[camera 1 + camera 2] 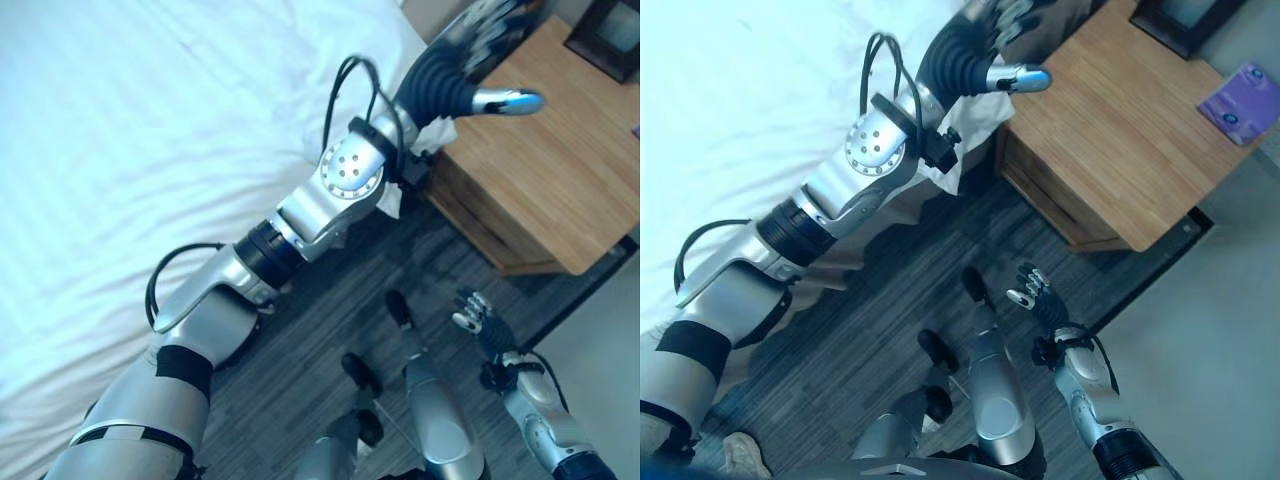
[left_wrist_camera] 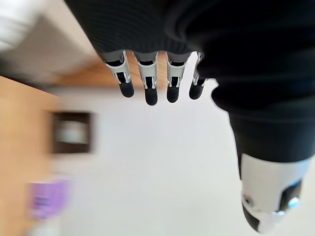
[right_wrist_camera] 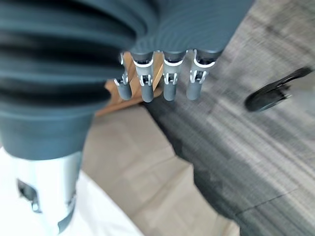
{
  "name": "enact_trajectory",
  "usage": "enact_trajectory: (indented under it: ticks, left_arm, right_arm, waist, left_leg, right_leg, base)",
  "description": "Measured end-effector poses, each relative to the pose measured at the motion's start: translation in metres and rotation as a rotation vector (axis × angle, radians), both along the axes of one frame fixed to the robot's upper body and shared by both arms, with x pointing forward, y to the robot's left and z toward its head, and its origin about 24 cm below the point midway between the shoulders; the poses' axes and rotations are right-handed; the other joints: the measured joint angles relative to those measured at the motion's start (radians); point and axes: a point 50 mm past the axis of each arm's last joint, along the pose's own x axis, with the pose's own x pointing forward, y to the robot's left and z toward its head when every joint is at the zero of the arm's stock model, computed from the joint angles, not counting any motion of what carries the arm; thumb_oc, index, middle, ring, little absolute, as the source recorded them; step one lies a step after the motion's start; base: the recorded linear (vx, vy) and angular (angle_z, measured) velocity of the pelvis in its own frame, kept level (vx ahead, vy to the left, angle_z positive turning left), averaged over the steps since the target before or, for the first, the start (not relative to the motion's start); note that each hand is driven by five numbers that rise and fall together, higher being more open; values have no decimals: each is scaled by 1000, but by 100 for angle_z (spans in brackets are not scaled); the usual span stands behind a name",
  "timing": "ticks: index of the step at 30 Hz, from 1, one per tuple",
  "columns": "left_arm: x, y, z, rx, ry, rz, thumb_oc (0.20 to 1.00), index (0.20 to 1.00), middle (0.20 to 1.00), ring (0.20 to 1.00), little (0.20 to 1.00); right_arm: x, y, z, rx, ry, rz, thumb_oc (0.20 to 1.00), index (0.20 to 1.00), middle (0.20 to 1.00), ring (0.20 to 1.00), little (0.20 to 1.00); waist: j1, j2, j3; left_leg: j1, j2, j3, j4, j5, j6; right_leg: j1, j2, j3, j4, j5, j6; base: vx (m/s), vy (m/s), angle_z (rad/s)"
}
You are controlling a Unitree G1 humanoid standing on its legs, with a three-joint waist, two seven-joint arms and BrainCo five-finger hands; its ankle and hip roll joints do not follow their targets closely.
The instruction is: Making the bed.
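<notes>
In the left eye view, the bed point(image 1: 150, 130) with its white sheet point(image 1: 120, 200) fills the left side. The left hand point(image 1: 480, 45) is up high, past the bed's corner and over the edge of the wooden nightstand point(image 1: 530, 170). Its thumb sticks straight out, and it holds nothing. The right hand point(image 1: 478, 318) hangs low over the grey floor point(image 1: 330, 320), well away from the bed, with its fingers loose.

In the right eye view, a purple booklet point(image 1: 1238, 105) lies on the nightstand's far side, near a dark frame point(image 1: 1185, 20).

In the left wrist view, the left hand's fingers point(image 2: 151, 83) are straight and apart, touching nothing.

In the right wrist view, the right hand's fingers point(image 3: 170, 81) hang straight and empty above the floor, with a bit of white sheet point(image 3: 98, 211) in view.
</notes>
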Motion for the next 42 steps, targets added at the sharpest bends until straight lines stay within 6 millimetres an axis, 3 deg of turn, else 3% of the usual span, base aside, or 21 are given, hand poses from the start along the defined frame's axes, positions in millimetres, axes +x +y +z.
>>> enact_trajectory:
  ticks: [2,4,5,6,7,10,11,12,14,16,19,23,24,25,29,33,42]
  left_arm:
    - [-17,18,-3,-137,16,-110,1000,1000,1000,1000,1000]
    - [-17,36,-18,-236,74,-121,1000,1000,1000,1000,1000]
    - [-17,61,-35,-334,132,-80,1000,1000,1000,1000,1000]
    - [-16,79,-51,-384,177,-30,1000,1000,1000,1000,1000]
    - [-13,111,-89,-436,288,92,1000,1000,1000,1000,1000]
    - [-24,148,-178,-470,639,230,1000,1000,1000,1000,1000]
    - [-29,152,-195,-428,708,256,1000,1000,1000,1000,1000]
    - [-41,167,-220,-302,800,308,1000,1000,1000,1000,1000]
    - [-63,180,-253,-278,944,347,1000,1000,1000,1000,1000]
    - [-89,177,-285,-268,1112,326,1000,1000,1000,1000,1000]
    - [-105,177,-310,-311,1267,316,1000,1000,1000,1000,1000]
    - [-109,179,-315,-331,1299,330,1000,1000,1000,1000,1000]
    - [-108,178,-315,-331,1300,327,1000,1000,1000,1000,1000]
    - [-104,173,-313,-326,1292,302,1000,1000,1000,1000,1000]
    - [-91,159,-307,-328,1266,248,1000,1000,1000,1000,1000]
    - [-89,159,-306,-328,1260,249,1000,1000,1000,1000,1000]
    - [-88,154,-313,-359,1283,267,1000,1000,1000,1000,1000]
  right_arm:
    - [-2,-10,-6,-20,35,-34,1000,1000,1000,1000,1000]
    - [1,-15,-2,-31,20,-57,1000,1000,1000,1000,1000]
    - [5,-19,6,-40,-4,-79,467,467,467,467,467]
    - [8,-25,13,-45,-31,-102,200,200,200,200,200]
    - [14,-44,33,-97,-100,-164,200,200,200,200,200]
    - [32,-105,94,-283,-247,-338,200,200,200,200,200]
    - [39,-121,114,-308,-304,-402,200,200,200,200,200]
    - [56,-141,158,-288,-437,-527,200,200,200,200,200]
    - [86,-132,199,-208,-549,-538,200,200,200,200,200]
    - [105,-119,231,-166,-625,-498,200,200,200,200,200]
    - [133,-107,264,-116,-622,-485,200,200,200,200,200]
    - [157,-81,262,-55,-542,-439,200,200,200,200,200]
    - [164,-71,254,-11,-496,-424,200,200,200,200,200]
    - [176,-48,229,73,-392,-387,200,200,200,200,200]
    - [182,-33,193,161,-229,-395,200,200,200,200,200]
    - [181,-39,192,177,-221,-416,200,200,200,200,200]
    - [178,-61,226,166,-291,-459,200,200,200,200,200]
  waist:
    - [14,34,-23]
    - [37,46,-34]
    - [43,48,-48]
    - [46,47,-54]
    - [75,42,-55]
    - [123,18,-68]
    - [147,7,-79]
    - [195,-36,-100]
    - [221,-71,-138]
    - [264,-91,-180]
    - [311,-101,-216]
    - [341,-106,-232]
    - [342,-104,-240]
    - [345,-96,-248]
    - [370,-78,-257]
    - [373,-62,-258]
    - [404,33,-231]
  left_leg:
    - [17,1,-21,0,-5,3]
    - [30,3,-43,0,-5,3]
    - [34,6,-44,0,-6,3]
    - [36,9,-47,0,-6,3]
    - [57,18,-52,0,-6,3]
    - [114,31,-82,1,-6,1]
    - [117,32,-92,0,-2,2]
    - [115,36,-112,0,1,0]
    - [123,41,-129,0,-2,2]
    - [143,45,-141,0,2,-4]
    - [154,43,-164,0,1,-4]
    - [153,37,-181,1,6,2]
    - [153,36,-181,2,6,2]
    - [153,33,-183,5,6,3]
    - [142,33,-186,6,9,6]
    - [128,33,-192,5,9,6]
    - [63,29,-189,4,16,12]
  right_leg:
    - [24,0,-15,0,-9,1]
    - [46,0,-27,0,-16,4]
    - [49,3,-27,0,-17,5]
    - [53,5,-30,0,-18,4]
    - [79,14,-36,0,-20,1]
    - [135,25,-64,0,-36,-13]
    - [143,26,-72,0,-35,-11]
    - [147,29,-83,0,-37,-15]
    - [158,36,-85,0,-37,-15]
    - [182,39,-99,-1,-43,-22]
    - [203,32,-120,-3,-52,-17]
    - [209,25,-130,-4,-52,-16]
    - [209,24,-129,-3,-52,-16]
    - [211,20,-131,-2,-52,-16]
    - [202,20,-134,-3,-52,-16]
    - [190,20,-141,-4,-52,-16]
    - [122,17,-137,-6,-47,-14]
  base:
    - [5,-22,21]
    - [6,-50,10]
    - [21,-68,4]
    - [39,-66,1]
    - [51,-43,13]
    - [16,-6,24]
    - [19,0,25]
    - [10,3,14]
    - [-1,-1,4]
    - [-14,-5,18]
    - [-8,-4,25]
    - [-14,-8,12]
    - [-21,-21,8]
    - [-15,-18,4]
    - [-14,-7,2]
    - [-35,-4,4]
    - [-20,-4,-1]
